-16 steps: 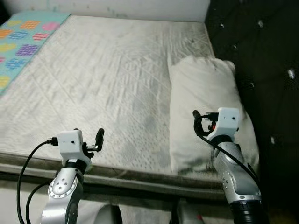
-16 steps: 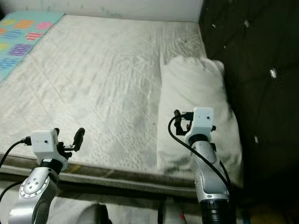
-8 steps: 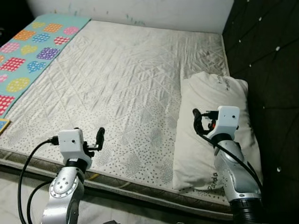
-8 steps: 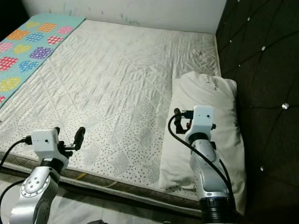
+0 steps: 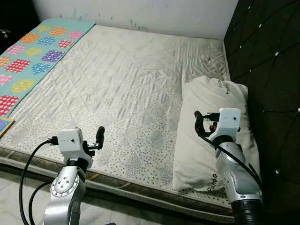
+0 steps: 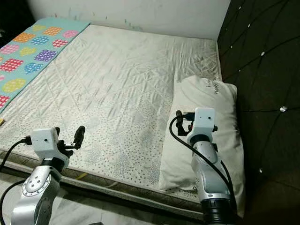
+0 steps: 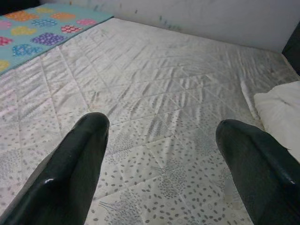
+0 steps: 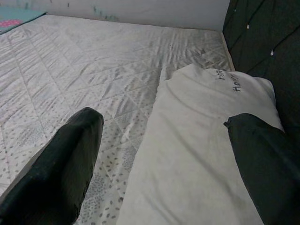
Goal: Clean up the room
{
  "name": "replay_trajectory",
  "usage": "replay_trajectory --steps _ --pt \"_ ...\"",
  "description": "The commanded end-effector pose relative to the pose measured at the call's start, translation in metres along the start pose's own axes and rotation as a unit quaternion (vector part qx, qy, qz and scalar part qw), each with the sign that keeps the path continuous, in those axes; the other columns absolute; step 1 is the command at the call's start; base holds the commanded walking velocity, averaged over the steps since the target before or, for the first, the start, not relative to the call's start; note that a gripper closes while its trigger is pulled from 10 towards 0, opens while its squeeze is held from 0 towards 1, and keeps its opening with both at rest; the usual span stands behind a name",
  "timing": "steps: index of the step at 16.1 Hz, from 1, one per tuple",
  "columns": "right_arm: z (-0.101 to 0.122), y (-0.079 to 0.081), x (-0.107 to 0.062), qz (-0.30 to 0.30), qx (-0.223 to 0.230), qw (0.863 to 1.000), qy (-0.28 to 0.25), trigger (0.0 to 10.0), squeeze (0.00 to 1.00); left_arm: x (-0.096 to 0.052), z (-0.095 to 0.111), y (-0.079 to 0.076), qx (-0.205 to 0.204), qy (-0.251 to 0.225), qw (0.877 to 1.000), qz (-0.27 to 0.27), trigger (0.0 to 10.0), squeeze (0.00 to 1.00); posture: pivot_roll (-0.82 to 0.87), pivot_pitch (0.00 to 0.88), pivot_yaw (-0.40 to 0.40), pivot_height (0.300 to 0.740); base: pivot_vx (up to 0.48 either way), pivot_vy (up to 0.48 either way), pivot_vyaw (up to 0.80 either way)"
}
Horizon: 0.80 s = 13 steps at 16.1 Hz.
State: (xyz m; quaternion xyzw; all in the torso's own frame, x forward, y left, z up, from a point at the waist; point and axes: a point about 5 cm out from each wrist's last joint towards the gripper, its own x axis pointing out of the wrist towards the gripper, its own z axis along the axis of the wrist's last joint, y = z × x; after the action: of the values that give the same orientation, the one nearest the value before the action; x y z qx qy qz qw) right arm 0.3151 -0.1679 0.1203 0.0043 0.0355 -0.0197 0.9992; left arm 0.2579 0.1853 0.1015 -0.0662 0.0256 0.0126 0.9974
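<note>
We see the pillow (image 5: 213, 129) lying along the bed's (image 5: 117, 89) right edge, just beside the dark padded headboard (image 6: 262, 61), its long side running toward the far wall. Nothing holds it. Our right gripper (image 8: 164, 154) hangs over the pillow's near half with its fingers (image 8: 61, 159) spread wide and empty; our left gripper (image 7: 164, 154) hovers over the bed's near edge, also spread wide, with only quilted mattress between its fingers. At the bed's far left corner a bright patterned mat (image 5: 33, 51) covers the mattress.

Compared with a second ago, the whole picture has slid: more of the mat and the far wall (image 5: 140, 11) now shows, the pillow sits fully in frame, and the blur has gone. We read that as our head and body shifting and settling, not the bedding moving. Both arms are raised a little higher than before.

For tidying the room, we judge that we are now squared up to the bed, with the pillow the likeliest thing to straighten next.
</note>
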Motion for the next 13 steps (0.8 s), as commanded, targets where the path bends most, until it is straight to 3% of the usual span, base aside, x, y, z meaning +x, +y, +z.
replay_trajectory --steps 1,4,11,13 --pt "-0.0036 -0.0023 -0.0015 -0.005 0.001 1.000 0.008 10.0 0.00 0.0004 -0.0026 0.0013 -0.011 0.010 1.000 0.006 10.0 0.00 -0.13 0.079 -0.013 0.740 0.000 0.000 -0.54" --pt "-0.0021 -0.0022 0.0002 -0.004 0.001 1.000 0.006 10.0 0.00 0.0017 -0.0026 0.0009 -0.010 0.010 1.000 0.008 10.0 0.00 -0.13 0.077 -0.017 0.740 0.000 0.000 -0.67" --pt "-0.0036 -0.0017 0.0008 0.001 -0.001 1.000 0.009 10.0 0.00 0.0024 -0.0041 0.0013 -0.010 0.015 1.000 0.008 10.0 0.00 -0.14 0.077 -0.020 0.740 0.000 0.000 0.00" --pt "-0.0035 -0.0023 0.0011 0.000 -0.001 1.000 0.009 10.0 0.00 0.0029 -0.0040 0.0016 -0.008 0.015 1.000 0.009 10.0 0.00 -0.14 0.076 -0.020 0.740 0.000 0.328 0.00"
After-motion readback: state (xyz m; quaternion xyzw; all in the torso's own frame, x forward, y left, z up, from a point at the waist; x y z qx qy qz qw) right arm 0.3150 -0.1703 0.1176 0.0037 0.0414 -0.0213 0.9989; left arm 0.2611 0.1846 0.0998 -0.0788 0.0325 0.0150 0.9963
